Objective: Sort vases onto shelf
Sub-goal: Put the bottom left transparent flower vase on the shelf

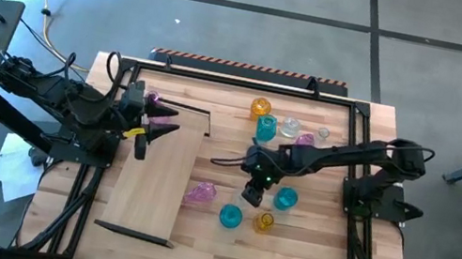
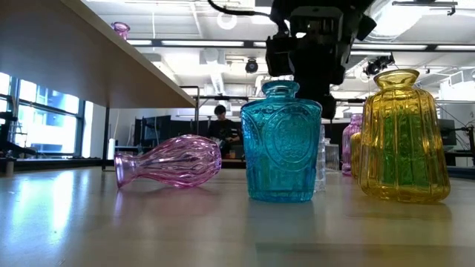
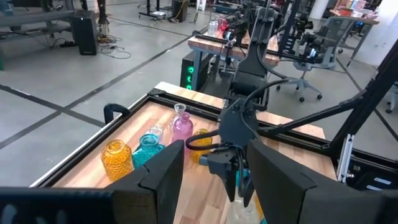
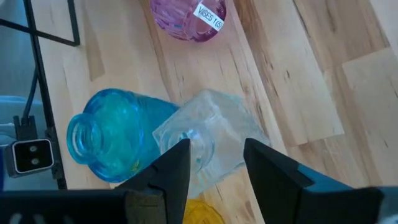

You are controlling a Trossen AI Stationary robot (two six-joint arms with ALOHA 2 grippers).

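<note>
Lying tipped, ribbed pink vase [image 2: 172, 162], upright embossed teal vase [image 2: 282, 144], ribbed amber vase [image 2: 403, 139]

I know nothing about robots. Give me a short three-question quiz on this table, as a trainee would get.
1. True or false: the pink vase beside the shelf lies on its side.
2. Which vase is the right gripper at? A amber, B clear, C pink.
3. Fill in: ___ vase stands on the shelf, near the left gripper.

Key:
1. True.
2. B, the clear vase.
3. One, a small pink vase.
</note>
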